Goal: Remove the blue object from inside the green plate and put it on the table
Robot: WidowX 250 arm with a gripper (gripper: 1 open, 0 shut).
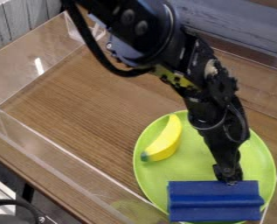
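Note:
The blue object, a ridged dark blue block, lies on the near part of the green plate, at the bottom of the camera view. My gripper points steeply down, its tips right at the block's far edge. The jaws are closed on that edge. The brown wood-grain table stretches away to the left of the plate.
A yellow banana lies on the left half of the plate, beside the arm. Low clear acrylic walls run along the table's edges. My dark arm reaches in from the top.

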